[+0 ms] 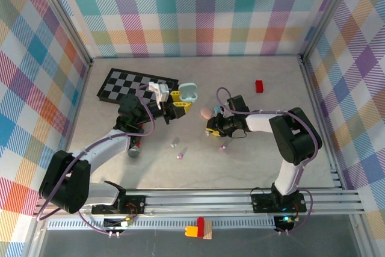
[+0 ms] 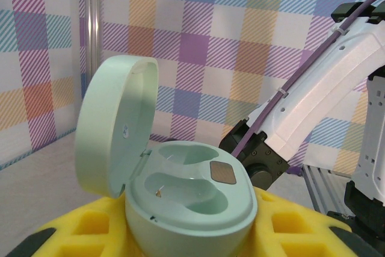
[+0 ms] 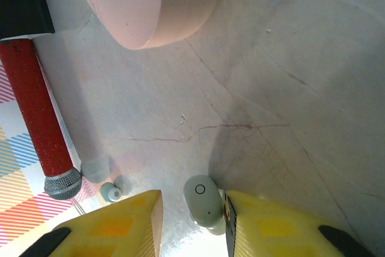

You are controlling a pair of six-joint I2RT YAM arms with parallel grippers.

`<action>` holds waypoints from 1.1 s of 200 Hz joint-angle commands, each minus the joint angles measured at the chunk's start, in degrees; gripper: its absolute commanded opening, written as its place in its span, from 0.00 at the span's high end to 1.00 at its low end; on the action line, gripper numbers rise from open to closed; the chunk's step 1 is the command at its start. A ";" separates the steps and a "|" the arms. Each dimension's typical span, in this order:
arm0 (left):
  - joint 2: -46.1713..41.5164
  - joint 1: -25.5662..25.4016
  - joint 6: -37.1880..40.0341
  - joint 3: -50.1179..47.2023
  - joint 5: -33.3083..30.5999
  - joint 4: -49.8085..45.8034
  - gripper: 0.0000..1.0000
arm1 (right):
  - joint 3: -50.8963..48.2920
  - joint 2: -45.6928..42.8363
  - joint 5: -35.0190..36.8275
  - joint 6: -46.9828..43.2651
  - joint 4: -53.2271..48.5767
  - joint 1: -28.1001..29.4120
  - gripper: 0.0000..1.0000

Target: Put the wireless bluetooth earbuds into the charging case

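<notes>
A grey, veined table is enclosed by pastel plaid walls. At far left a checkerboard is laid flat. Beside it the left gripper is clenched on a mint charging case, its lid swung open. Loose earbuds are scattered near mid-table. A pink case is lying just beyond the right gripper, whose jaws are parted about a pale earbud on the table, touched by one finger only. A red block is set well apart at right.
</notes>
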 commanded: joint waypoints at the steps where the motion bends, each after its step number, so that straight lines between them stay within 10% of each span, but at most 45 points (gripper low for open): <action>1: -0.82 0.59 0.58 0.48 1.33 0.77 0.65 | 1.86 0.80 -1.31 -2.11 -1.31 0.68 0.67; 220: -4.84 1.12 4.25 -1.19 -0.01 -4.43 0.65 | 11.12 0.72 9.78 -14.65 -17.12 3.51 0.59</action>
